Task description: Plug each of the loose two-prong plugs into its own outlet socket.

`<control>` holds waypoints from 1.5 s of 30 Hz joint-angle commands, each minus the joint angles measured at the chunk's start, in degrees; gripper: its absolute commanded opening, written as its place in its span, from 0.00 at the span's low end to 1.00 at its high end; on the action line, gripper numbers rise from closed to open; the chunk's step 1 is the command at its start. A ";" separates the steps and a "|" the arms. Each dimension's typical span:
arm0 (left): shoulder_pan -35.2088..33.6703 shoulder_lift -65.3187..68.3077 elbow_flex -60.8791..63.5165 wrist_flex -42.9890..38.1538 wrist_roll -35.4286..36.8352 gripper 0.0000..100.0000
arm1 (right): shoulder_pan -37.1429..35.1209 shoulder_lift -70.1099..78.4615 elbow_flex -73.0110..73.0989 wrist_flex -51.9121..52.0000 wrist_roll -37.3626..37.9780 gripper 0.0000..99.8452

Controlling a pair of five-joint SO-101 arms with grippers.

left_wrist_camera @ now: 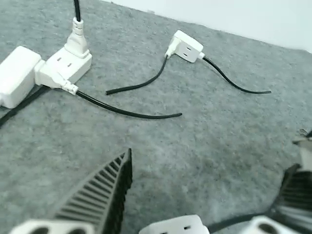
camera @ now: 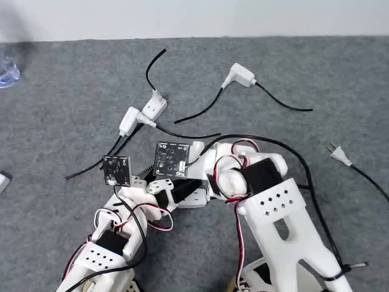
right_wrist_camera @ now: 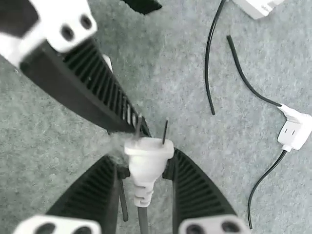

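- Underneath, a grey carpeted tabletop (camera: 55,79) carries everything.
- The right arm (camera: 285,213) leans in from the near edge, and the smaller left arm (camera: 106,255) stands beside it.
- The right claw (right_wrist_camera: 145,155) is clenched on a white two-prong plug (right_wrist_camera: 144,170), whose prongs point away from the wrist.
- The left claw (left_wrist_camera: 209,163) is released, its ribbed fingers (left_wrist_camera: 109,192) spread wide. A white socket block (left_wrist_camera: 173,225) sits low between them, and I cannot tell whether it touches either finger.
- A far outlet (camera: 242,75) lies alone, with a black cord trailing from each side.
- A nearer outlet (camera: 155,106) already has a plug seated in it and touches a white adapter (camera: 129,120).
- A loose plug (camera: 337,153) lies on its own beyond the right arm, well apart from every outlet.
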 commanded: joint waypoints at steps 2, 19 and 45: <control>0.18 -0.53 -0.48 -1.49 0.70 0.44 | -0.84 0.75 -1.23 -0.84 -1.05 0.01; -2.55 -0.62 -0.66 -3.34 0.79 0.44 | 5.58 14.02 -1.05 -6.81 1.23 0.01; -2.81 -0.53 -0.66 -3.08 0.79 0.44 | -1.10 -5.41 -1.23 0.40 -3.87 0.01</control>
